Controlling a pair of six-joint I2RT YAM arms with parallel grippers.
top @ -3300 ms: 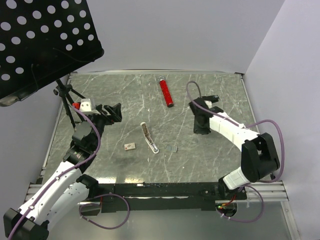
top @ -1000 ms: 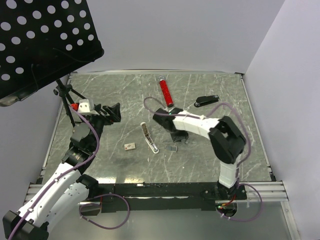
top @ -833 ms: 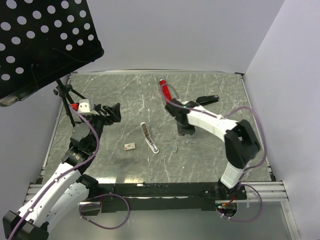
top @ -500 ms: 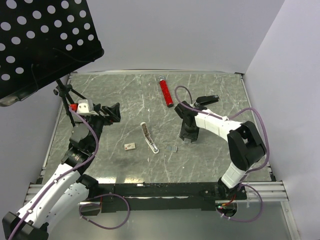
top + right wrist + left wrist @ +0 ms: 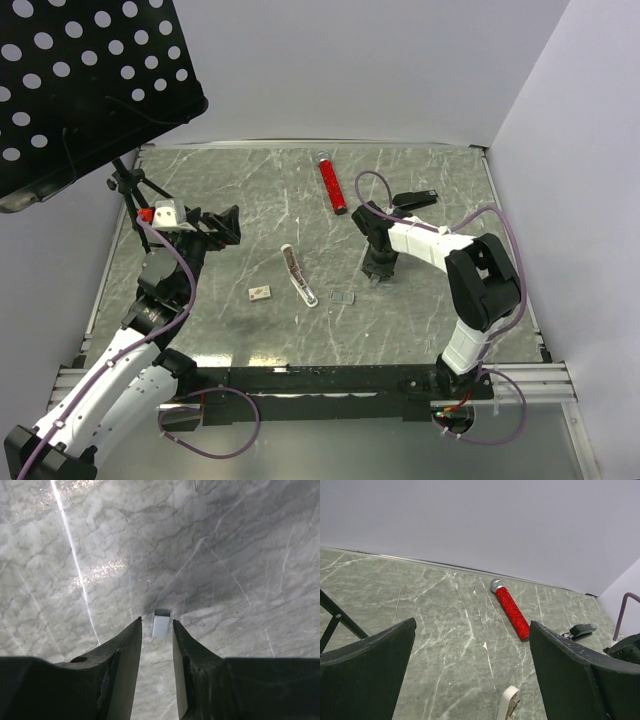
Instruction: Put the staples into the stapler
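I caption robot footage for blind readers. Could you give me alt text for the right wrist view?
A tiny silver staple strip sits between the tips of the right gripper, whose jaws stand slightly wider than it, above a grey marbled table.

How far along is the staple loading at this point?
Done: nothing is loaded. The stapler lies on the table, apart from both arms. In hand: the right claw points down, its fingers flanking the staples at the tabletop; I cannot tell whether it grips them. The left claw is open and empty. Left: lift the staples, carry them over and fit them into the stapler.
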